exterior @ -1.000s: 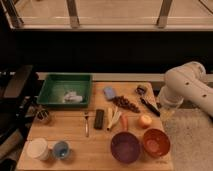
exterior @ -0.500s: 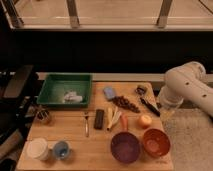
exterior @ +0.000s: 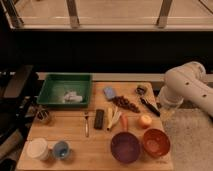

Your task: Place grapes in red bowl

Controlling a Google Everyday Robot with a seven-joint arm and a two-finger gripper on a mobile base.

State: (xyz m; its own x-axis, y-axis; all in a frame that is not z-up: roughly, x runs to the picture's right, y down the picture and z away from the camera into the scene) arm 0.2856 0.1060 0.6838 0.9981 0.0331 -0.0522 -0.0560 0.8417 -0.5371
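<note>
The grapes point(exterior: 126, 104), a dark reddish-brown bunch, lie on the wooden table point(exterior: 75, 155) right of centre. The red bowl point(exterior: 156, 142) stands empty at the front right corner, in front of the grapes. My white arm point(exterior: 185, 92) hangs beside the table's right edge. The gripper point(exterior: 161, 108) is at its lower end, right of the grapes and apart from them, behind the red bowl.
A purple bowl point(exterior: 125, 147) stands left of the red bowl. An apple point(exterior: 145, 120), carrot point(exterior: 124, 121), banana point(exterior: 113, 118), black bar point(exterior: 99, 118) and fork point(exterior: 86, 124) lie mid-table. A green tray point(exterior: 52, 82) is at back left. Cups point(exterior: 38, 148) stand front left.
</note>
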